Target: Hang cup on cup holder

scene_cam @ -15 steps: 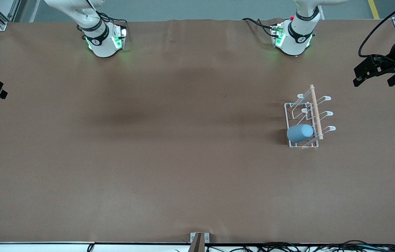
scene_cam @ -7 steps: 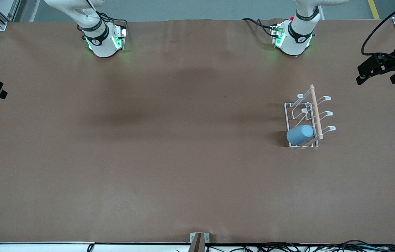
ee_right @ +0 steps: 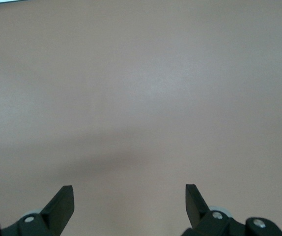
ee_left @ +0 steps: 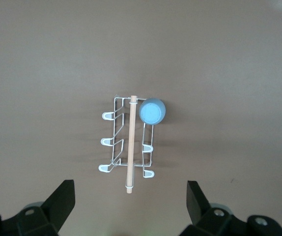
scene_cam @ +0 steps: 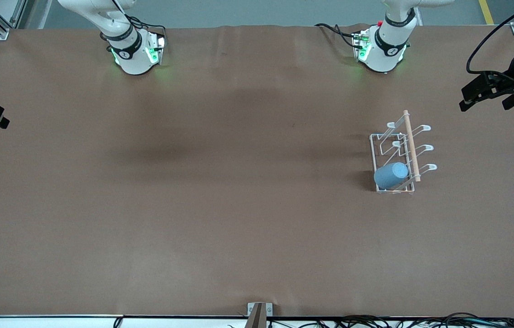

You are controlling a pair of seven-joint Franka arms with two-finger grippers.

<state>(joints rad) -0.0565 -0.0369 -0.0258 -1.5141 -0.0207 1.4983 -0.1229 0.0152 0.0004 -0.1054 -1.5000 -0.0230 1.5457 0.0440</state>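
Left hand (scene_cam: 489, 93) hangs with its black fingers (ee_left: 62, 199) spread wide and nothing between them, high over the worktop (scene_cam: 238, 205) at its left arm's end, at about two o'clock from the cup holder (scene_cam: 400, 155) in the front view. Right hand (ee_right: 129, 204) is likewise wide and empty, over bare brown worktop at the right arm's end, where that arm waits; only a dark piece of it shows at the front view's edge. Between the two hands the plain matte brown surface lies open across nearly the whole width, and the rack stands well in from every edge of the worktop. White thin wire forms the cup holder: a rectangular base, loop-tipped prongs slanting out to both sides, and a pale wooden rod (scene_cam: 411, 146) along the top whose long axis runs from twelve to six o'clock in the front view. Light blue and matte, the cup (scene_cam: 390, 175) is a smooth, slightly tapered cylinder hung on the prong at the rack's end nearer the front camera, on the side toward the right arm's end. Its long axis is tilted, closed bottom up and toward the rod, mouth down and outward toward eight o'clock.
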